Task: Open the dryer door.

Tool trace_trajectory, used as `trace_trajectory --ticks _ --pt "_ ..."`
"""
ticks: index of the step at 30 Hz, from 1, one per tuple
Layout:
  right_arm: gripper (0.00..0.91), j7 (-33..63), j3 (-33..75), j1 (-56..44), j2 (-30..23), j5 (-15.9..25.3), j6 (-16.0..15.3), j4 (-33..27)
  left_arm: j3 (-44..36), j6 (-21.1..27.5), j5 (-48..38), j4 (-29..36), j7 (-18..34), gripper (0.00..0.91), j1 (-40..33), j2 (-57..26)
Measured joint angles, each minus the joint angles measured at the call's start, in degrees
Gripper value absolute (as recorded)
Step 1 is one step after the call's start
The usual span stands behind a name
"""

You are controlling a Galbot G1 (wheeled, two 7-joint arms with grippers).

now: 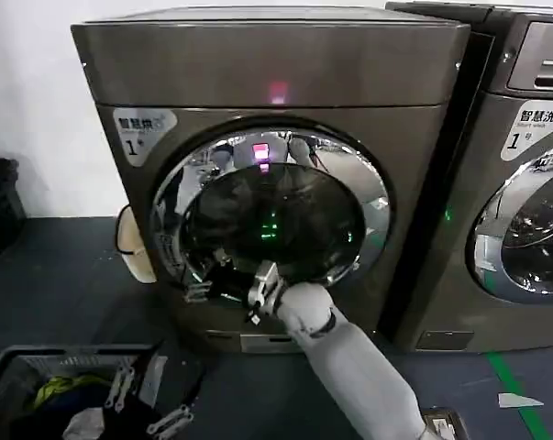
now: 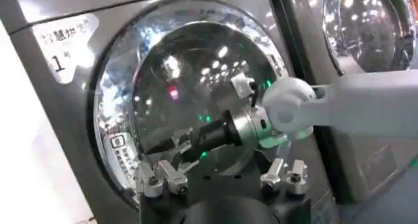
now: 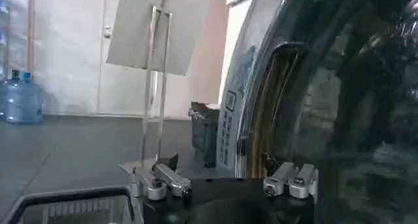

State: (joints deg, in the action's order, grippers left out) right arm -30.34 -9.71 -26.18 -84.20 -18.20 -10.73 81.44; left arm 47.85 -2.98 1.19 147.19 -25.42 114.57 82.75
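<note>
The dryer door (image 1: 274,215), a wide chrome ring around dark glass, faces me on the front of the brown-grey dryer. My right arm reaches up from the lower right, and my right gripper (image 1: 210,280) sits at the door's lower left edge. That gripper is open (image 3: 225,181), with the door rim (image 3: 261,114) beside one finger and nothing held. From the left wrist view, the right gripper (image 2: 160,148) lies across the lower part of the door (image 2: 189,81). My left gripper (image 2: 221,178) hangs low in front of the dryer, above the basket (image 1: 146,403), open and empty.
A dark laundry basket (image 1: 19,362) with clothes stands on the floor at the front left. A second machine (image 1: 533,211) with its own chrome-ringed door stands close on the right. Green tape (image 1: 510,385) marks the floor. A board on a stand (image 3: 157,29) rises behind.
</note>
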Motion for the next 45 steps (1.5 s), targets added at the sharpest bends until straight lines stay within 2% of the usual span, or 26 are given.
trace_trajectory --ticks 12,29,45 --pt "0.907 -3.8 -0.9 1.9 -0.7 -1.8 0.0 -2.2 2.2 0.1 -2.5 0.0 0.3 0.907 -1.3 -0.9" --pt "0.907 -13.8 -1.5 0.7 3.4 -3.0 -0.5 2.6 12.2 1.6 -13.5 -0.2 -0.2 0.907 -4.8 -4.8" --pt "0.907 -20.5 -1.3 -1.1 6.8 -5.8 -1.7 8.5 27.0 4.0 -22.6 -9.1 -2.4 0.907 -8.5 -8.9"
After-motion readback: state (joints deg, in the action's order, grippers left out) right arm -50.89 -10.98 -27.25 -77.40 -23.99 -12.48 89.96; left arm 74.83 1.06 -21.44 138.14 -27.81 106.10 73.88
